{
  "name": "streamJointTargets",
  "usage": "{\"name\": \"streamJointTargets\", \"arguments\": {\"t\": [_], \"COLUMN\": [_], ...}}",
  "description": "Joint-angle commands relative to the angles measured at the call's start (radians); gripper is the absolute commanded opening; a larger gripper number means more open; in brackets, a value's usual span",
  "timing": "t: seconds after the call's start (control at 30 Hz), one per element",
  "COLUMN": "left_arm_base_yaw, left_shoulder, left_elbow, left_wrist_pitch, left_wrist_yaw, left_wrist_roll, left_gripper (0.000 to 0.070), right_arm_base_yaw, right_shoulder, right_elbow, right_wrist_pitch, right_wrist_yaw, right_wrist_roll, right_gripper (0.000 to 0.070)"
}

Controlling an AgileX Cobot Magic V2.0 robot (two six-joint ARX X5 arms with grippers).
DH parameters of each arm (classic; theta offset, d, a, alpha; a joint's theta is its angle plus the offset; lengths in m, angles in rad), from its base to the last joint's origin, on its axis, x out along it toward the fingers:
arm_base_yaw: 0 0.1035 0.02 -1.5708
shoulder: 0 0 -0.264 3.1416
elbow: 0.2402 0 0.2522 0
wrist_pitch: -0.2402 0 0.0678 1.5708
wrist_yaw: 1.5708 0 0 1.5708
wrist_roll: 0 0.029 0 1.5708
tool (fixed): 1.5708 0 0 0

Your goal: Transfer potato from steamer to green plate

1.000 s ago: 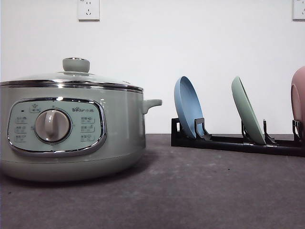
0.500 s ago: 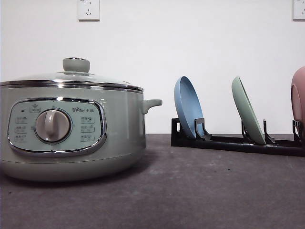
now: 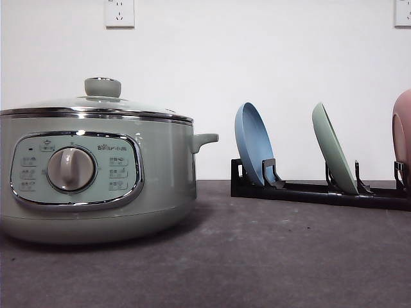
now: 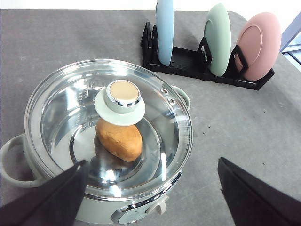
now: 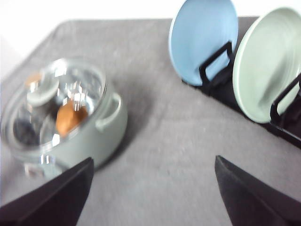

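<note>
potato (image 4: 119, 139): inside steamer, on the metal floor under the glass lid, partly behind the lid knob; also seen through the glass (image 5: 69, 117)
steamer (image 3: 96, 186): on grey desk (image 3: 270, 256), left side in front view, lid (image 4: 141, 117) on, dial facing camera
green plate (image 3: 334, 157): upright in black rack (image 3: 308, 191), middle slot, between blue plate (image 3: 253, 147) and pink plate (image 3: 402, 131); well apart from steamer
left end effector (image 4: 150, 197): above steamer, fingers (image 4: 51, 197) spread wide, nothing held
right end effector (image 5: 153, 197): over bare desk between steamer and rack, fingers (image 5: 254, 197) spread wide, nothing held
</note>
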Motion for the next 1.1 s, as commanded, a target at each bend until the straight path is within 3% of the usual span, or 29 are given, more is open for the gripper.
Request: {"name": "streamJointTargets", "arguments": {"t": [0.0,0.7,1.07], "left_arm_base_yaw": [-0.003,-0.003,-0.003], "left_shoulder": [0.005,0.006,0.006], "left_elbow": [0.023,0.023,0.023], "left_wrist_pitch": [0.008,0.008,0.007], "left_wrist_yaw": [0.005,0.005,0.005], "left_wrist_roll": [0.015,0.015,0.015], "left_gripper": [0.056,0.0559,0.0556], "right_arm_base_yaw": [0.001,0.001,0.022], "right_shoulder": [0.04,0.718,0.907], "right_elbow": [0.028,0.499,0.531], "right_wrist_pitch": [0.034,0.101,0.236], "right_wrist_yaw": [0.003,0.063,0.138], "right_wrist_roll": [0.065,0.088,0.113], "right_gripper": [0.0519,0.0519,0.0519]}}
